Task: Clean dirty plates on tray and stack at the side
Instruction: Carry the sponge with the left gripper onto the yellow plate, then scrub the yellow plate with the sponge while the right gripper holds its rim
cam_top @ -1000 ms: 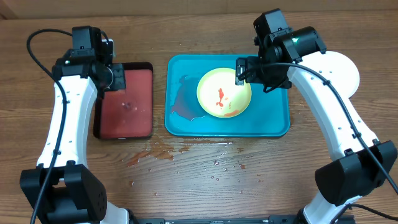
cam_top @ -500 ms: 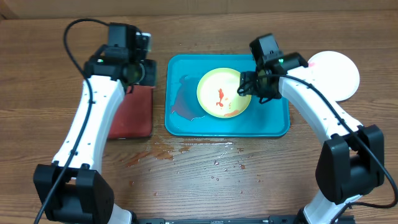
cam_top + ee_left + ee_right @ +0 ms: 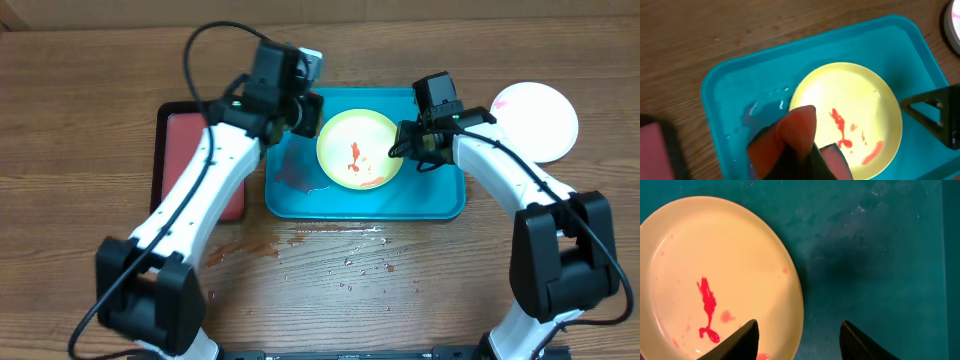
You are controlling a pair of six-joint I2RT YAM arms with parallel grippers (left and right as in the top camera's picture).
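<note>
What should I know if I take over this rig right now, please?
Left gripper: shut on a red sponge at the yellow plate's left edge.
Right gripper: open, fingers astride that plate's right rim.
Yellow plate sits in the tray, red sauce on it; white plate lies on the table right of the tray, faintly pink.
Done: white plate set aside. Left: wipe the yellow plate, stack it on the white.

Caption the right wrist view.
Open right end effector straddles the rim of the smeared yellow-green plate on the teal tray.

no readable text, labels or signs
</note>
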